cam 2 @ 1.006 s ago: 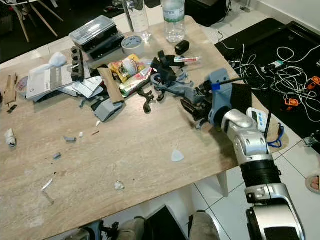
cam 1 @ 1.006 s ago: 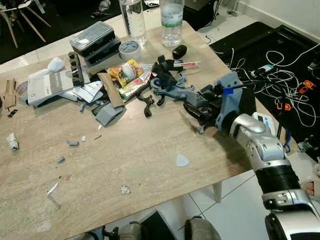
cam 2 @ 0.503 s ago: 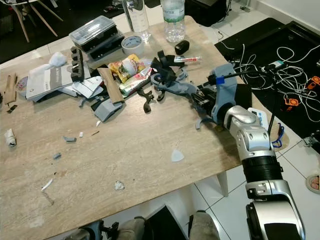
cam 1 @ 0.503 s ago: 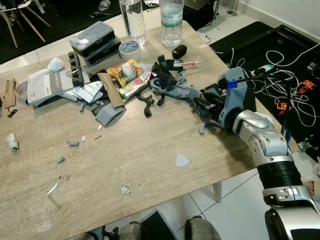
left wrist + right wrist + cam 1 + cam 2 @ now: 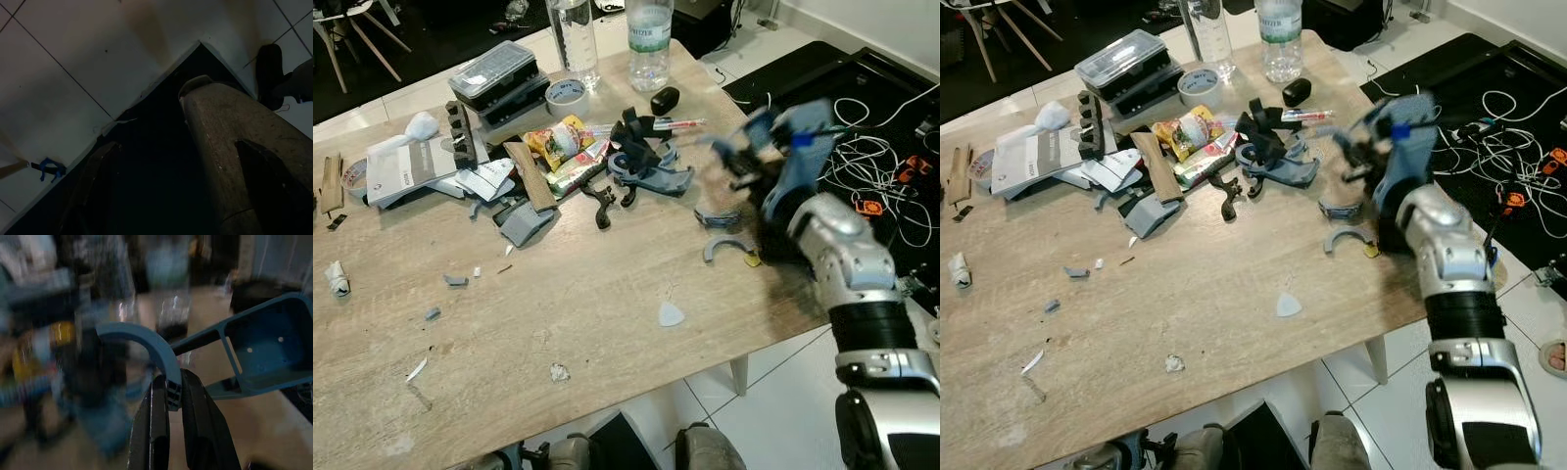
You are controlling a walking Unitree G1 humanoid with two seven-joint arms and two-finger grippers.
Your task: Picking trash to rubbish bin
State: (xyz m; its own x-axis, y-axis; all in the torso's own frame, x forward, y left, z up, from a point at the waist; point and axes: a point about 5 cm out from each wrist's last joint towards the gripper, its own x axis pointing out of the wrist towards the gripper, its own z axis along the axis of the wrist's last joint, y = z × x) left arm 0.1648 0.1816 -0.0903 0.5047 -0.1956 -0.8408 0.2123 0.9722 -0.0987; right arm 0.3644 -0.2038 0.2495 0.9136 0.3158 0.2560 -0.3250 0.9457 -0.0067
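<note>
Right pincer (image 5: pixel 168 396) is closed on a blue plastic part (image 5: pixel 234 352), pinching its curved arm; fingers (image 5: pixel 156 431) tight on the ribbed edge. In the wrist view the part's long axis runs from the curved hook end at the grip out to a hollow tray-like end, pointing away and to the side of the pincer. In the eye views the right pincer (image 5: pixel 1371 147) and part are blurred, raised above the right side of the surface (image 5: pixel 587 323), near its right edge; exact tilt of the part there can't be told. Just below on the surface lie two grey curved bits (image 5: pixel 720 233), and a small pale chip (image 5: pixel 671 314) sits nearer. Clutter pile (image 5: pixel 548 157) occupies the far middle: snack wrapper, black clamps, tape roll (image 5: pixel 567 94), two bottles (image 5: pixel 649 39) at the far edge. Left pincer (image 5: pixel 176 186) hangs idle over dark floor (image 5: pixel 73 73); fingers apart, holding nothing.
</note>
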